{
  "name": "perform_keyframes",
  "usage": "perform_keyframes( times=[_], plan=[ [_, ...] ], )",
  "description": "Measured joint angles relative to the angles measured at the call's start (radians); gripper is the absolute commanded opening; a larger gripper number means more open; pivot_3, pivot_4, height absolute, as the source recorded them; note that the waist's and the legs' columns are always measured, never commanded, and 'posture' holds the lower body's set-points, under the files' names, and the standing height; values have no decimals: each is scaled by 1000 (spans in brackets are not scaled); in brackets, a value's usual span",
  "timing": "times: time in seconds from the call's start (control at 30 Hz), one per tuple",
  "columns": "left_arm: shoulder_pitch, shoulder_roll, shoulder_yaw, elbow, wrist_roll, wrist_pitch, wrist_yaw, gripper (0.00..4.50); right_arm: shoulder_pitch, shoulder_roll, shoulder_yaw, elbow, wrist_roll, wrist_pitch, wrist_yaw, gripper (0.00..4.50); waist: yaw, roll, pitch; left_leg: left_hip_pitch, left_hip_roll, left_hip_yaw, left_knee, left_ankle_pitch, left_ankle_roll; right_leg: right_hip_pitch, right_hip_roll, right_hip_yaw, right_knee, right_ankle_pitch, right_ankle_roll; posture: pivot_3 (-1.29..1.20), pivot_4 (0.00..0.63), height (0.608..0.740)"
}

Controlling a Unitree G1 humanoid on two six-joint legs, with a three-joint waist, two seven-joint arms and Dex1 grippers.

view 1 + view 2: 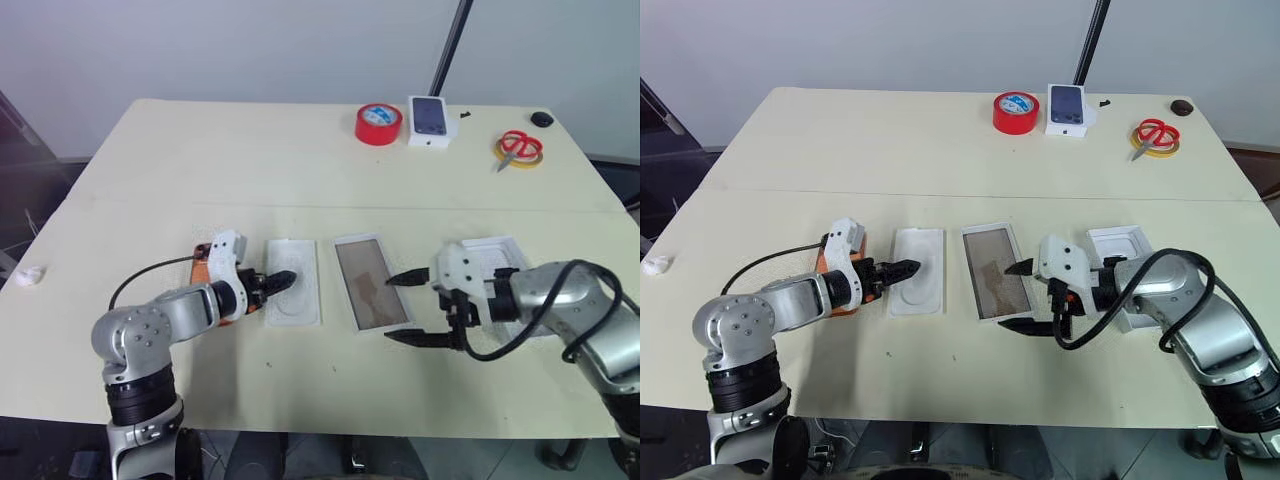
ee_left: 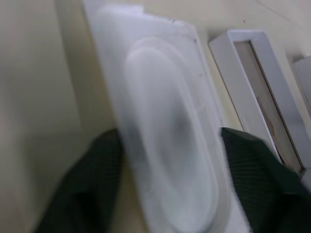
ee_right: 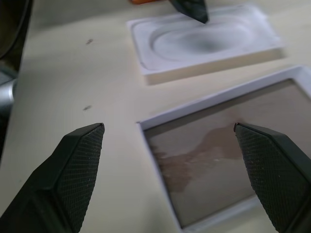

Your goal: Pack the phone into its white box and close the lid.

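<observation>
Left end effector (image 1: 283,280): fingers astride the middle of the white insert (image 1: 294,283), one on each long side, part-spread; whether they already pinch it cannot be told.
Right end effector (image 1: 409,307): spread wide, holding nothing, poised at the near right corner of the white box (image 1: 372,283).
White box: open, brownish-grey floor bare, lying just beside the insert near the middle of the desk (image 1: 300,170), toward its front edge.
Phone (image 1: 203,266): copper-orange, left of the insert, mostly hidden under the left arm.
Lid (image 1: 497,258): likely the white piece right of the box, behind the right arm.
Handling note: the insert looks light and slippery, so a grip square across its long edges seems wise. Steadying the box with the right end effector should help the insert seat flat before the phone goes in.
</observation>
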Motion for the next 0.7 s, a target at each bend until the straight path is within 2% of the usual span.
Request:
perform_keyframes(
  times=[0.1,0.13,0.37,0.47,0.7],
  plan=[
    [0,-8,22,20,0,27,-1,311,5,-2,47,-4,-47,-21,-2,4500,-2,0,0,0,0,0,0,0,0,0,0,0,0,0,0,0,150,732],
    [-1,-12,27,25,-2,33,-5,42,6,-3,61,-4,-64,-28,-3,4500,-2,0,0,0,0,0,0,0,0,0,0,0,0,0,0,0,150,732],
    [-26,-46,70,46,-4,37,-11,42,-21,15,169,-3,-188,-63,-29,4500,-5,0,0,0,0,0,0,0,0,0,1,0,0,0,0,0,150,732],
    [-37,-57,95,46,-5,38,-12,0,-49,44,223,7,-242,-65,-47,3604,-4,0,0,0,0,0,0,0,0,-1,1,0,0,0,0,0,150,732],
    [-47,-110,187,44,-20,69,-10,0,-57,61,288,39,-317,-93,-58,35,-3,-1,1,0,0,0,0,0,0,-1,0,0,0,0,0,0,150,732]
  ],
)
